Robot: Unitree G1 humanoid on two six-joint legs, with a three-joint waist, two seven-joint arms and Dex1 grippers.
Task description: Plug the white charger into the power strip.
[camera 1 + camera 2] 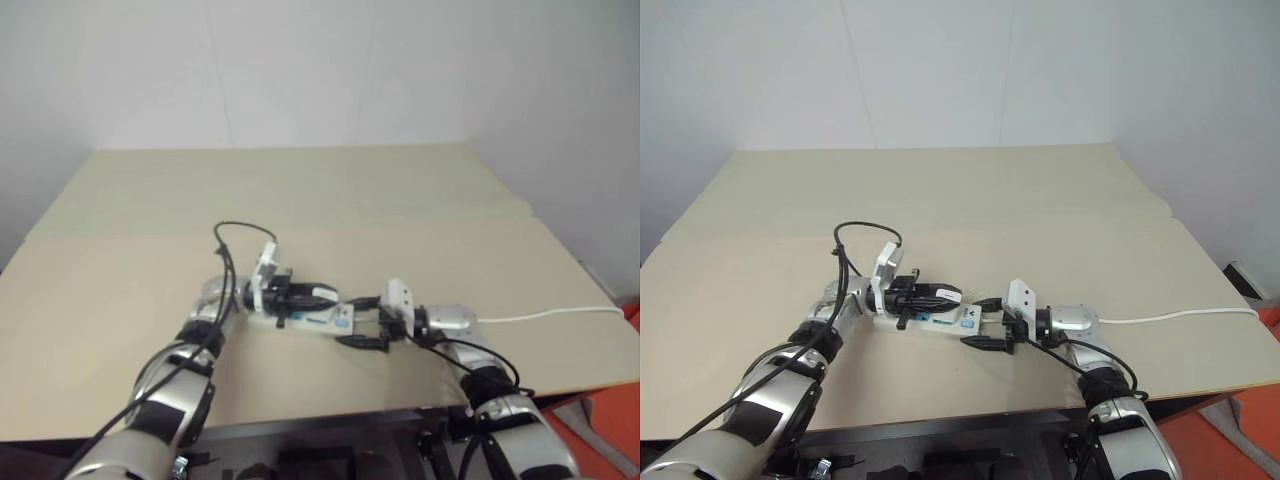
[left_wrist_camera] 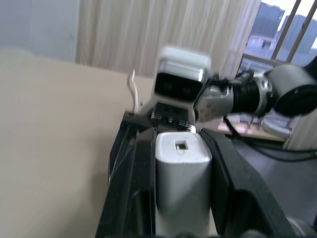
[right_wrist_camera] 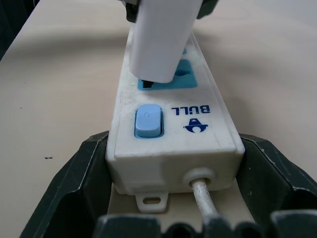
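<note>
White plastic meets white plastic at the near edge of the tan bench (image 1: 120,300), where both arms work close together. Nearest, the right gripper (image 3: 163,198) stands wide with its 2 black fingers (image 3: 74,173) flanking the switch end of the power strip (image 3: 173,134), bracing it on either side so the bar should not slide or lift when pushed on; whether the fingers press the sides or sit just beside them I cannot tell. The thin white cord (image 1: 550,315) leaves that same end and trails off to the robot's right across the bench. Just beyond the blue switch (image 3: 148,120), the white charger (image 3: 161,39) hangs over the first blue socket (image 3: 184,74), its lower end touching or just entering the slots, tilted slightly rather than seated flush. The left gripper (image 2: 181,163) is clamped tight on the charger's sides, reaching in level from the left so the prongs face down at the strip. Judging by this, the plug is lined up but not yet pressed home. Farther back the bench lies bare up to the pale wall (image 1: 320,70).
</note>
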